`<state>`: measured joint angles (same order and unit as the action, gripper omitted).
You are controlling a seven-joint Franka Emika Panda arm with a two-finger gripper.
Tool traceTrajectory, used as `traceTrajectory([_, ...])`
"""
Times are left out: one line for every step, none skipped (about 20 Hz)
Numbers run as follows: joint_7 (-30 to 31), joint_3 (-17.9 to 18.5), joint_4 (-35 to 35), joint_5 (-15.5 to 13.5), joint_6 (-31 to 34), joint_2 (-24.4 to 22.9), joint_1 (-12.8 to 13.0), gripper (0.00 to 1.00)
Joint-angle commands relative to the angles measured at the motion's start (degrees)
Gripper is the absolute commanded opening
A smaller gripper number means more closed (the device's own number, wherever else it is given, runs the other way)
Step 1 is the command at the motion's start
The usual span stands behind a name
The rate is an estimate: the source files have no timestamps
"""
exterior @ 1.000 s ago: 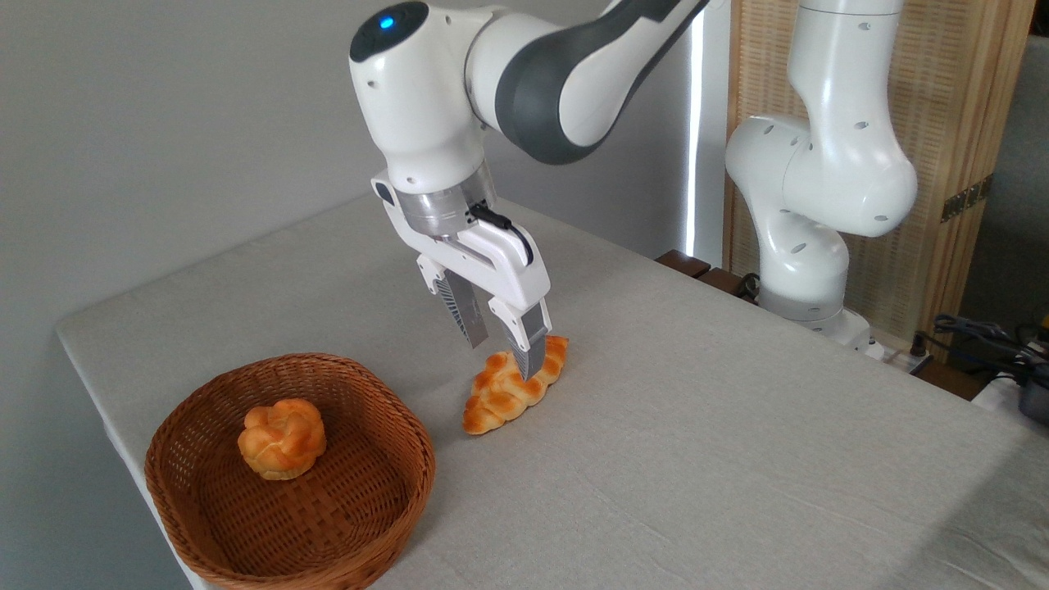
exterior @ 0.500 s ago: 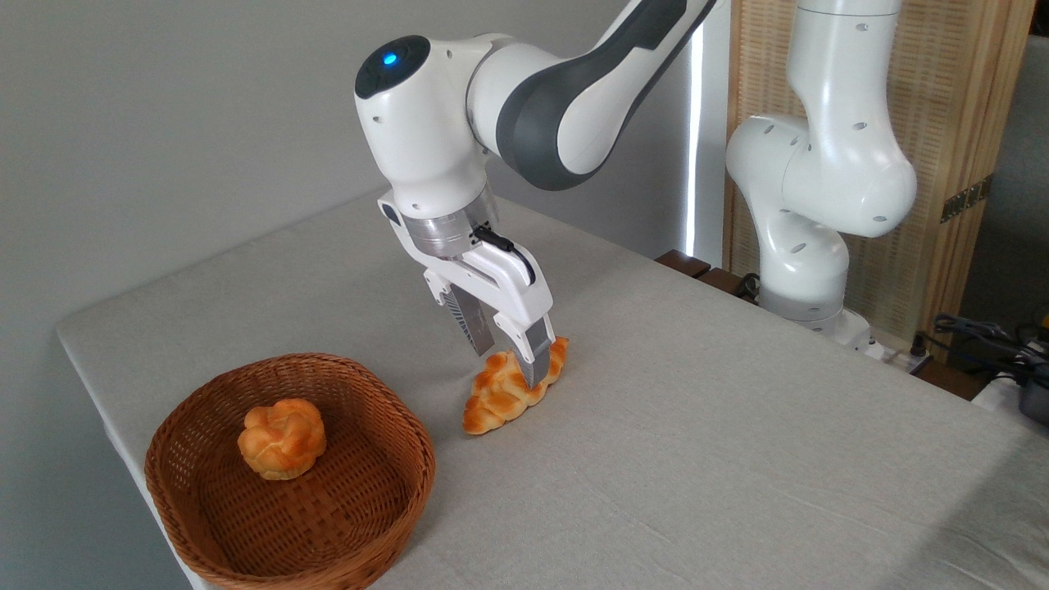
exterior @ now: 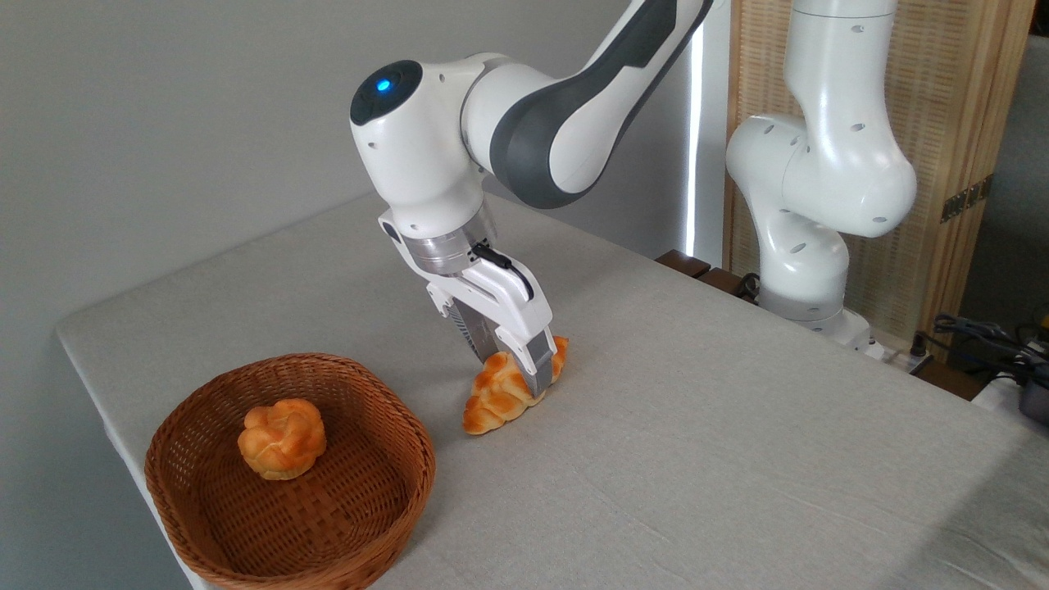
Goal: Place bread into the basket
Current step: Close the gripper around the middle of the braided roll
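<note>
Bread (exterior: 501,395) lies on the grey table (exterior: 737,459), to the right of the basket (exterior: 291,475), which holds a round bun (exterior: 281,437). The gripper (exterior: 510,369) straddles its upper half, one finger on each side, jaws wide open around it; whether they press it I cannot tell.

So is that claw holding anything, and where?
The claw straddles the braided loaf near its middle; a firm grip cannot be told. The loaf rests on the table.
</note>
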<state>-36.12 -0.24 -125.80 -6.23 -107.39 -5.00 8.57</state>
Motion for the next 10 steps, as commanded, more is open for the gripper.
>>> traceTrajectory([-0.44,0.06,-0.24,1.91,-0.98,0.08,0.22,0.91])
traceTrajectory([-0.44,0.06,-0.24,2.44,-0.9,-0.01,0.22,0.85])
traceTrajectory([-0.44,0.06,-0.24,2.45,-0.98,-0.01,0.22,0.74])
traceTrajectory([-0.44,0.06,-0.24,2.45,-0.98,-0.01,0.22,0.65])
traceTrajectory([-0.44,0.06,-0.24,2.45,-0.98,-0.01,0.22,0.59])
traceTrajectory([-0.44,0.06,-0.24,2.45,-0.98,-0.01,0.22,0.56])
traceTrajectory([-0.44,0.06,-0.15,2.45,-0.98,-0.01,0.22,0.55])
traceTrajectory([-0.44,0.06,-0.23,2.45,-0.98,-0.01,0.22,0.55])
traceTrajectory([-0.44,0.06,-0.15,2.45,-0.98,-0.01,0.22,0.55])
traceTrajectory([-0.44,0.06,-0.15,2.45,-0.98,-0.01,0.22,0.55])
